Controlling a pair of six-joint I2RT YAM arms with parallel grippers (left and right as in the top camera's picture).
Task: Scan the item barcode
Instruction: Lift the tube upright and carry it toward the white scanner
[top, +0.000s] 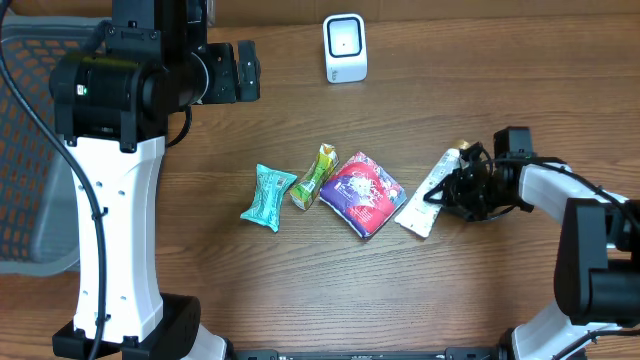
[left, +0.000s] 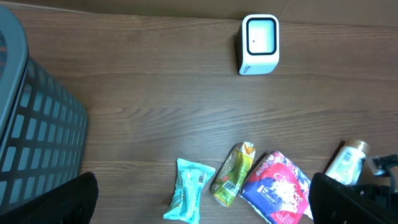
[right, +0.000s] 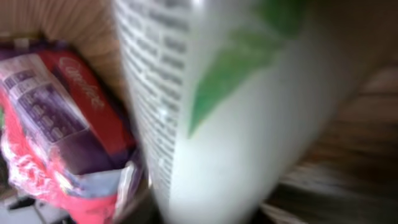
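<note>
At right, the right arm (top: 545, 185) is reaching leftward, jaws at the tube (top: 425, 200), grip unclear; the left arm (top: 110, 160) is hovering upper left, jaws gaping.

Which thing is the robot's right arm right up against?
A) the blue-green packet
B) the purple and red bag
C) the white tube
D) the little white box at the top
C: seen from overhead, the right end effector sits against the white tube, and that tube fills most of the right wrist view.
</note>
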